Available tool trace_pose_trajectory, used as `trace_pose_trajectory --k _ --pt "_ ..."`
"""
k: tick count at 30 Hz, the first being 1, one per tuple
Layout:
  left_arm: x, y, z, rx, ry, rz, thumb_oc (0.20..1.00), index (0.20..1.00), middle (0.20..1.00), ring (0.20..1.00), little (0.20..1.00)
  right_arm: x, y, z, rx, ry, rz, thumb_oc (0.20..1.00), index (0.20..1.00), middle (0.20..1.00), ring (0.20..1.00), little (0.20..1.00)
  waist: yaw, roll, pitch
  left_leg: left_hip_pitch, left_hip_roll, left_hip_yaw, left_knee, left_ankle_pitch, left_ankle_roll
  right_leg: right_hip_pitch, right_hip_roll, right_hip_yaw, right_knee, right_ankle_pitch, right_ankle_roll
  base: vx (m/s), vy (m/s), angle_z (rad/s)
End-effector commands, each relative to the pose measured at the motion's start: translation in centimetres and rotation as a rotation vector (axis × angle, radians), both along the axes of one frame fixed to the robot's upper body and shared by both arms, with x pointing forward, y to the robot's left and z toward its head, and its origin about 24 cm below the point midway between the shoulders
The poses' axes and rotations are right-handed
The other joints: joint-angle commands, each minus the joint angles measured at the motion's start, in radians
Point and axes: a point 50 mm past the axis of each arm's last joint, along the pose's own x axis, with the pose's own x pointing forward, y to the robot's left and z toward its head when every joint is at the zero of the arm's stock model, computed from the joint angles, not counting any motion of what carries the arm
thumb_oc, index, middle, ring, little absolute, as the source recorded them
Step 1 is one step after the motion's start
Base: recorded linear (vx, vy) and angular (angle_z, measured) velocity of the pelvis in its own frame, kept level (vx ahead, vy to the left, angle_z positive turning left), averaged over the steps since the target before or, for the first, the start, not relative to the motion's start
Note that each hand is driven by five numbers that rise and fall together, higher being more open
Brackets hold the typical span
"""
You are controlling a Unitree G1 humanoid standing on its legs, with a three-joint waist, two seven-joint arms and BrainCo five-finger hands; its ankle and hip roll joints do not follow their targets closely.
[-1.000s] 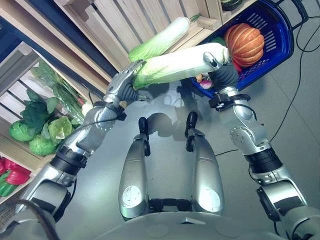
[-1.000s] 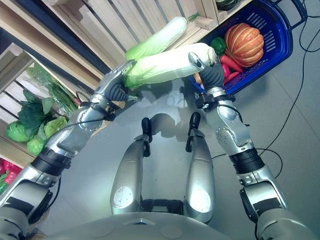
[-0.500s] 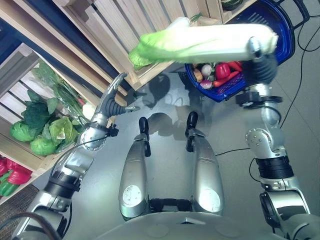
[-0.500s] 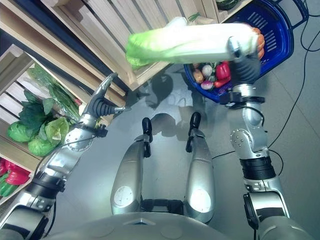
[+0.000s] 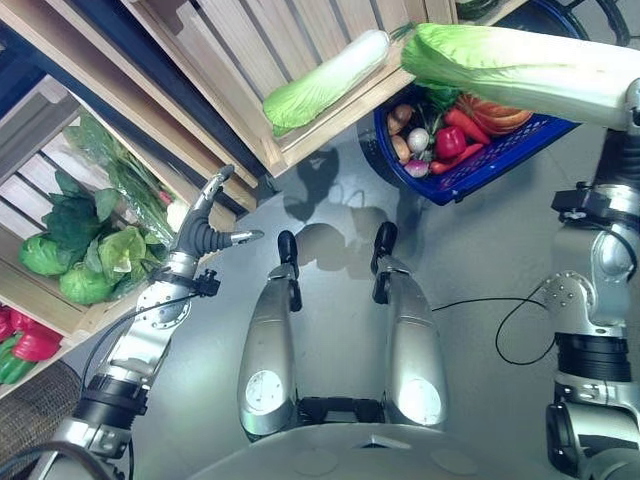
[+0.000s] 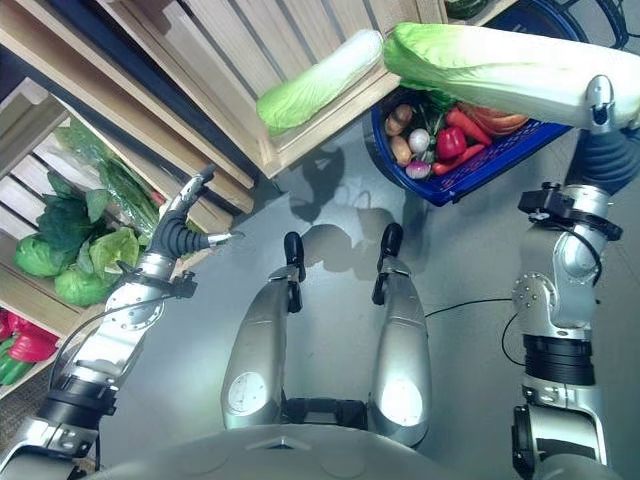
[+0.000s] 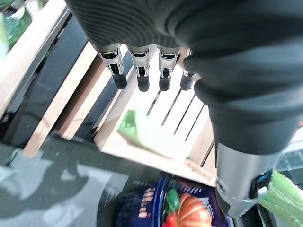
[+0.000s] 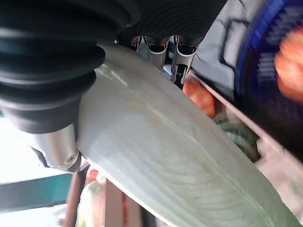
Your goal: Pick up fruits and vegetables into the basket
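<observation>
My right hand (image 6: 598, 140) is shut on the white stem end of a long napa cabbage (image 5: 520, 72), also seen in the right wrist view (image 8: 180, 156). The cabbage hangs level above the blue basket (image 5: 472, 176), leafy end toward the shelf. Inside the basket lie an orange pumpkin (image 5: 492, 114), red peppers (image 5: 450, 140) and small vegetables. A second napa cabbage (image 5: 325, 78) rests on the wooden shelf beside the basket. My left hand (image 5: 205, 225) hovers low at the left, open with straight fingers (image 7: 142, 71), holding nothing.
Slatted wooden crates (image 5: 250, 60) run along the back and left. A lower crate holds leafy greens (image 5: 90, 250), and red peppers (image 5: 25, 345) lie at the far left. Grey floor (image 5: 480, 260) spreads in front of the basket.
My left hand let go of the cabbage's leafy end and dropped back to the left. My right hand swung the cabbage rightward until it hangs over the basket.
</observation>
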Motion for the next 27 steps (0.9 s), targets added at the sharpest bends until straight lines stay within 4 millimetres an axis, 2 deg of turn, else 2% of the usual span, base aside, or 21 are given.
trace_pose_trajectory --k 1,8,11,12,14,18,22,27 --pt "-1.0 -0.3 -0.9 0.049 0.055 -0.07 1.0 1.0 1.0 1.0 1.0 -2.0 -1.9 3.9 -0.086 -0.152 -0.265 0.2 0.2 0.2 0.2 0.2 -0.027 0.007 -0.039 -0.04 -0.033 0.09 -0.007 -0.035 0.066 0.005 0.025 -0.028 0.064 -0.093 0.059 -0.04 -0.046 0.02" --pt "-0.9 -1.6 -3.6 0.104 0.181 -0.072 1.0 1.0 1.0 1.0 1.0 -0.8 -3.1 4.8 -0.1 -0.054 -0.444 0.2 0.2 0.2 0.2 0.2 -0.027 0.023 -0.039 -0.13 -0.025 0.092 0.017 -0.028 0.061 -0.092 0.028 -0.042 0.108 -0.101 0.048 -0.03 -0.055 0.0" --pt "-0.8 -2.1 -4.4 0.113 0.2 -0.069 1.0 1.0 1.0 1.0 1.0 0.0 -3.3 5.2 -0.095 -0.017 -0.476 0.2 0.2 0.2 0.2 0.2 -0.021 0.03 -0.039 -0.168 -0.024 0.091 0.026 -0.025 0.059 -0.134 0.023 -0.051 0.13 -0.104 0.043 0.0 -0.061 0.0" --pt "-0.9 -2.3 -4.8 0.119 0.212 -0.066 1.0 1.0 1.0 1.0 1.0 0.4 -3.4 5.1 -0.099 0.006 -0.49 0.2 0.2 0.2 0.2 0.2 -0.02 0.033 -0.039 -0.166 -0.025 0.079 0.035 -0.049 0.05 -0.137 0.023 -0.039 0.149 -0.129 0.052 0.04 -0.044 0.01" --pt "-1.0 -2.5 -5.2 0.121 0.221 -0.062 1.0 1.0 1.0 1.0 1.0 0.7 -3.4 5.3 -0.095 0.02 -0.494 0.2 0.2 0.2 0.2 0.2 -0.017 0.036 -0.039 -0.182 -0.023 0.078 0.039 -0.047 0.049 -0.155 0.02 -0.041 0.159 -0.132 0.051 0.03 -0.048 0.03" --pt "-0.9 -3.2 -6.1 0.114 0.242 -0.055 1.0 1.0 1.0 1.0 1.0 2.3 -3.6 5.7 -0.094 0.091 -0.503 0.2 0.2 0.2 0.2 0.2 -0.005 0.06 -0.039 -0.24 -0.019 0.074 0.067 -0.049 0.044 -0.231 0.007 -0.042 0.213 -0.152 0.043 0.0 -0.045 0.05" --pt "-0.8 -3.5 -6.6 0.098 0.252 -0.048 1.0 1.0 1.0 1.0 1.0 3.6 -4.2 5.8 -0.08 0.153 -0.483 0.2 0.2 0.2 0.2 0.2 0.006 0.08 -0.039 -0.278 -0.019 0.07 0.089 -0.051 0.042 -0.28 -0.004 -0.041 0.249 -0.163 0.038 0.01 -0.015 0.05" --pt "-0.5 -4.0 -6.5 0.088 0.239 -0.058 1.0 1.0 1.0 1.0 1.0 6.1 -4.8 5.7 0.022 0.228 -0.288 0.2 0.2 0.2 0.2 0.2 0.031 0.114 -0.039 -0.329 -0.02 0.06 0.116 -0.051 0.042 -0.345 -0.022 -0.038 0.303 -0.18 0.027 0.03 -0.01 0.06"
